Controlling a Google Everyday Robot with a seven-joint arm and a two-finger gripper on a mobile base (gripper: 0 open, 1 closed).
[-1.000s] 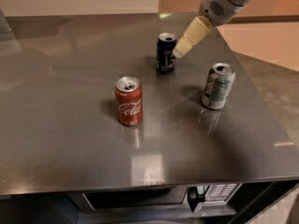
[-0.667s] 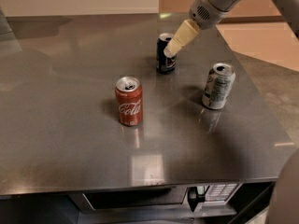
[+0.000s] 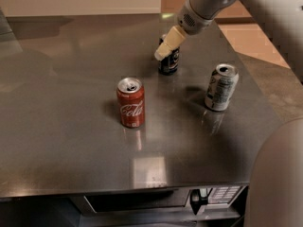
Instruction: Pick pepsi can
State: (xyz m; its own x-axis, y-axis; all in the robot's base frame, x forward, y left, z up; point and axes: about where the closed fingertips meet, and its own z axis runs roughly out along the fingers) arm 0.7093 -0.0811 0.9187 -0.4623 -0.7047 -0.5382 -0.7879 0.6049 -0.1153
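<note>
Camera view has the gripper [image 3: 164,51] at the top of the pepsi can [image 3: 169,65], can't tell if it's open or clamped. Coke can [image 3: 130,103] and silver can [image 3: 221,88] stand apart.

Tool [image 3: 162,54] over pepsi can [image 3: 170,65], far on table [image 3: 66,131].

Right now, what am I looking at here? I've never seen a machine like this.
That pale curved shape is a robot's single arm, ending in a cream-coloured grasping tool. There is one picture, taken by a camera looking down on a grey metal table. Three drink cans stand upright there: a red Coca-Cola can, a silver-white can and a dark pepsi can. The tool sits at the top of the pepsi can; nothing is lifted yet.
</note>
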